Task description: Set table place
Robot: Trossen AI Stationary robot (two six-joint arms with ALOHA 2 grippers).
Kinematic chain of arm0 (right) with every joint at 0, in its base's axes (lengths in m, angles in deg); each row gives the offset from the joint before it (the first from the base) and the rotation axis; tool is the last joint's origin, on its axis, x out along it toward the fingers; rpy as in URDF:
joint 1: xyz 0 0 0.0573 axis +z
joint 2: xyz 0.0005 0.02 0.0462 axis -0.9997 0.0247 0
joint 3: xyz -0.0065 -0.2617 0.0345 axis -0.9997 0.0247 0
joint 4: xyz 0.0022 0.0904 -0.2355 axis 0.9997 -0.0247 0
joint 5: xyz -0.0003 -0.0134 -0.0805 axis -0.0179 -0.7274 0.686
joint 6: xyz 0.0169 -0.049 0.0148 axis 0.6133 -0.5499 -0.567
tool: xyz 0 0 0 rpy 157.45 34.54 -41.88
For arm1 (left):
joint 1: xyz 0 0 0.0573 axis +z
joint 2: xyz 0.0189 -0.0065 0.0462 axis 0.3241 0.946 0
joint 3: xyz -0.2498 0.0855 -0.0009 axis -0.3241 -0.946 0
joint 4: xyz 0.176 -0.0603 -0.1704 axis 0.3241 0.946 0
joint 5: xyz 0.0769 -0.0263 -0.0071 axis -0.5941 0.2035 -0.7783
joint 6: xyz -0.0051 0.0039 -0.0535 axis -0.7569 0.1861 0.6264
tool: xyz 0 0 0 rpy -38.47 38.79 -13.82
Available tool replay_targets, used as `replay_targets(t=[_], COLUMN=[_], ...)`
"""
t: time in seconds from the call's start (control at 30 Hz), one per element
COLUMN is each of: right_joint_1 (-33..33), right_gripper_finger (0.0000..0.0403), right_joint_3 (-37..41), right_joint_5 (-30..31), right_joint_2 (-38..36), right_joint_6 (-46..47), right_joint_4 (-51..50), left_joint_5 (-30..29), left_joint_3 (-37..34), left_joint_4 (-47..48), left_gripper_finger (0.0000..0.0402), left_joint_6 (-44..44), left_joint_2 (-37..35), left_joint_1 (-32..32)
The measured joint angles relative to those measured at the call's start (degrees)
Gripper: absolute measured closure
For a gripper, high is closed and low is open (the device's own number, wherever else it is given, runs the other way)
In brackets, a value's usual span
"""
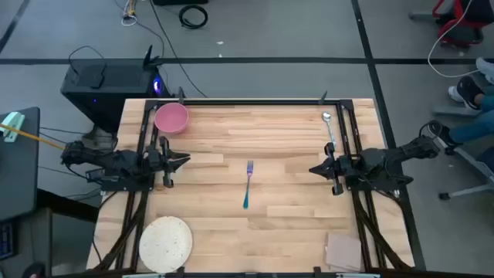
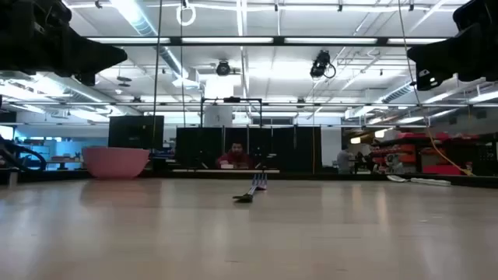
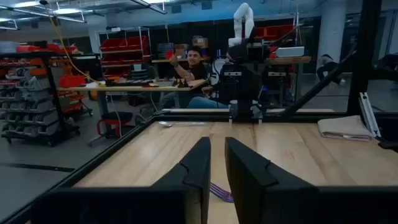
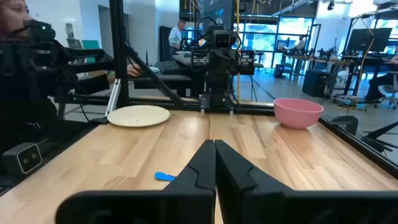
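Observation:
On the light-wood table (image 1: 293, 220) a fork with a teal handle (image 1: 248, 184) lies flat at the middle, its handle toward the near edge. A pink bowl (image 1: 171, 118) stands at the far left, and a silver spoon (image 1: 329, 127) lies at the far right. A speckled off-white plate (image 1: 165, 243) lies at the near left corner. My left gripper (image 1: 185, 161) hovers left of the fork, its fingers (image 3: 245, 168) a narrow gap apart and empty. My right gripper (image 1: 312, 169) hovers right of the fork, shut and empty; its wrist view shows the fingers (image 4: 233, 165) meeting.
A tan square pad (image 1: 343, 251) lies at the near right corner. Black rails (image 1: 147, 147) run along the table's sides. The right wrist view shows the plate (image 4: 138, 115), the bowl (image 4: 298, 112) and the fork's handle (image 4: 165, 177). People sit beyond the table.

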Motion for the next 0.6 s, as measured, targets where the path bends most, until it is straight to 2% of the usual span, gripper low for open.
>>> replay_targets(t=[0.6], right_joint_1=[0.0], right_gripper_finger=[0.0397], right_joint_3=[0.0], right_joint_5=[0.0], right_joint_2=[0.0], right_joint_6=[0.0], right_joint_4=[0.0], left_joint_5=[0.0], left_joint_3=[0.0], left_joint_4=[0.0], left_gripper_finger=[0.0347], left_joint_6=[0.0], left_joint_2=[0.0], left_joint_1=[0.0])
